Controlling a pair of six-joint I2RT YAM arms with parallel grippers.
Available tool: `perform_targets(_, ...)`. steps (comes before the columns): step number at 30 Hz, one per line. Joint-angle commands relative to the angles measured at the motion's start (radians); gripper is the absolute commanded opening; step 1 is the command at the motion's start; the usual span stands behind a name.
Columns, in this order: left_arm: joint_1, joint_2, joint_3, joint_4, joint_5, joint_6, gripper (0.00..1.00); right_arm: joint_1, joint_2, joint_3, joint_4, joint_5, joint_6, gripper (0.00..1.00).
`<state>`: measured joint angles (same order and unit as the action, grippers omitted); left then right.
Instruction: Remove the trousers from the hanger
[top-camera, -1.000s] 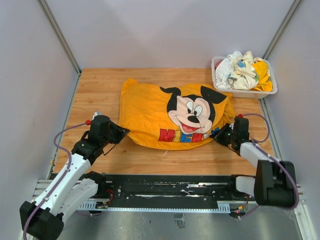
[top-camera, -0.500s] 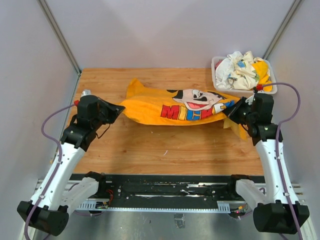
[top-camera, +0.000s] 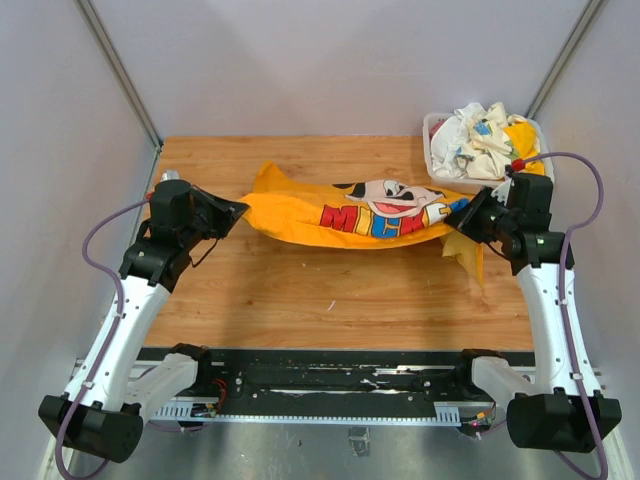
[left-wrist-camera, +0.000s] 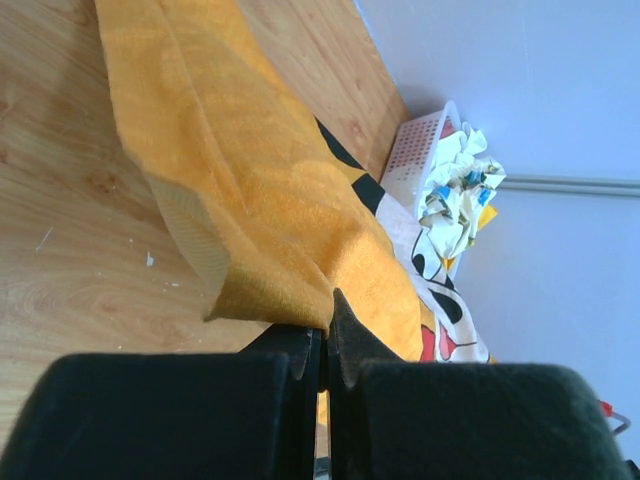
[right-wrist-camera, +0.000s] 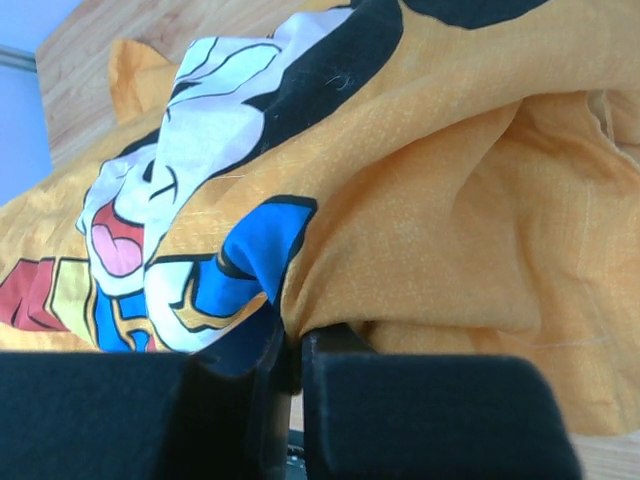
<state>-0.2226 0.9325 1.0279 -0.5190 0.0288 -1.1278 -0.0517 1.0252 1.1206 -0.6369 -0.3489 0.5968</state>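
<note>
An orange garment printed with a cartoon mouse hangs stretched between my two grippers above the wooden table. My left gripper is shut on its left edge; in the left wrist view the jaws pinch a fold of the orange cloth. On the right end, my right gripper is shut, and the right wrist view shows its jaws clamped on the orange and blue fabric. A loose flap droops below the right gripper. No trousers and no hanger are in view.
A white basket heaped with crumpled cloths stands at the back right corner, close behind the right gripper; the left wrist view shows this basket too. Grey walls close in the table on three sides.
The garment lay spread over the table with its left end already held up by my left gripper; both arms have lifted it, moved apart and back, and it now hangs taut between them. Both grippers stayed shut on it.
</note>
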Motion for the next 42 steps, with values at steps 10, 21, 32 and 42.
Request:
perform_targets(10, 0.036, 0.051, 0.112, 0.078, 0.065, -0.027, 0.0, -0.016, -0.027, 0.194, -0.086, -0.061, -0.012, 0.01)
perform_targets(21, 0.121, 0.106, 0.246, 0.143, 0.148, -0.078, 0.0, -0.031, 0.114, 0.432, -0.021, -0.072, 0.058, 0.01)
perform_targets(32, 0.146, 0.127, 0.264, 0.203, 0.205, -0.122, 0.0, -0.037, 0.13, 0.49, -0.006, -0.175, 0.084, 0.01)
perform_targets(42, 0.211, 0.263, 0.432, 0.358, 0.302, -0.215, 0.0, -0.037, 0.25, 0.675, 0.179, -0.211, 0.207, 0.01)
